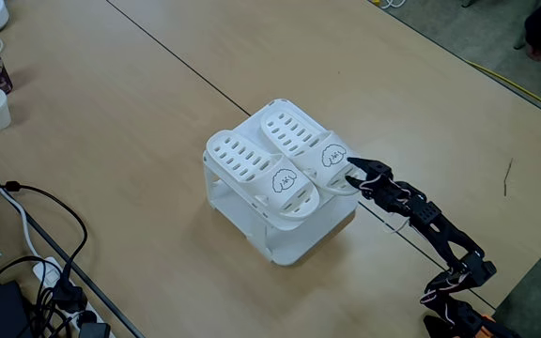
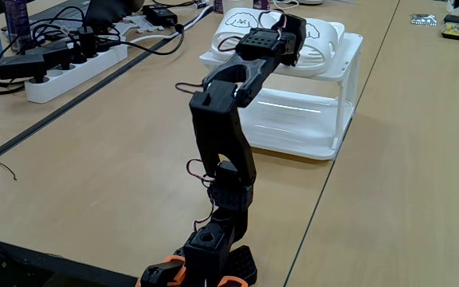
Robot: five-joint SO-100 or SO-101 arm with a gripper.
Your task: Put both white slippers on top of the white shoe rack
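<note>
Your two white rubber slippers (image 1: 270, 160) lay side by side atop the low white plastic shoe rack (image 1: 294, 242) at mid-frame, your black gripper (image 1: 353, 172) open at the right slipper's toe.

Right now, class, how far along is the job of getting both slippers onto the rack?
Done: both white slippers lie side by side on top of the white rack. In hand: the pincer sits at the toe of the slipper nearer the arm; whether it grips is unclear. Left: backing the arm away.
</note>
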